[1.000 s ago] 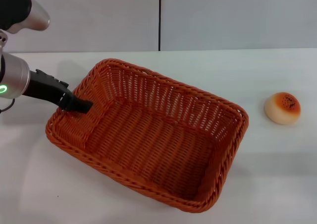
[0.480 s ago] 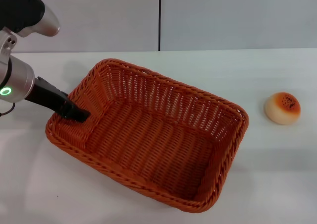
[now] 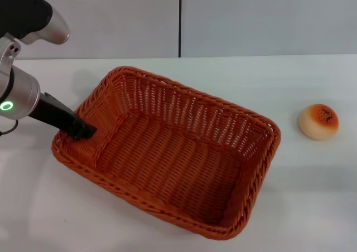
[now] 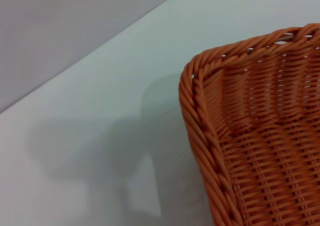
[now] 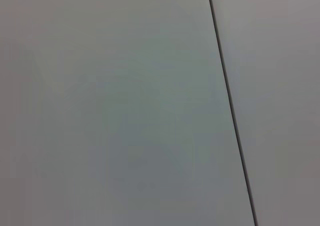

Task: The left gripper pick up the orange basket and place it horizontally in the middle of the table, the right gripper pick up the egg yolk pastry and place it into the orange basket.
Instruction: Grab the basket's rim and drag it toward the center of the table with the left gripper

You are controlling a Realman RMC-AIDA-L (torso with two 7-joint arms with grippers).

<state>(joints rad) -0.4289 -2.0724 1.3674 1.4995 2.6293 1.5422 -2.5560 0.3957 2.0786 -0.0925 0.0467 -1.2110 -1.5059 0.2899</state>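
Observation:
The orange basket lies at an angle across the middle of the white table, with nothing in it. My left gripper is at the rim of the basket's left short end, its black tip just inside the braided edge. The left wrist view shows only that corner of the basket, bare table beside it and part of the grey wall. The egg yolk pastry sits by itself on the table, well to the right of the basket. The right gripper is out of view, and the right wrist view shows only a grey wall.
A grey panelled wall with a dark vertical seam stands behind the table's far edge. Bare tabletop lies between the basket and the pastry and along the front.
My left gripper's tip has shifted slightly inside the basket's left end, moving down and left in the head view. The basket and pastry have stayed put.

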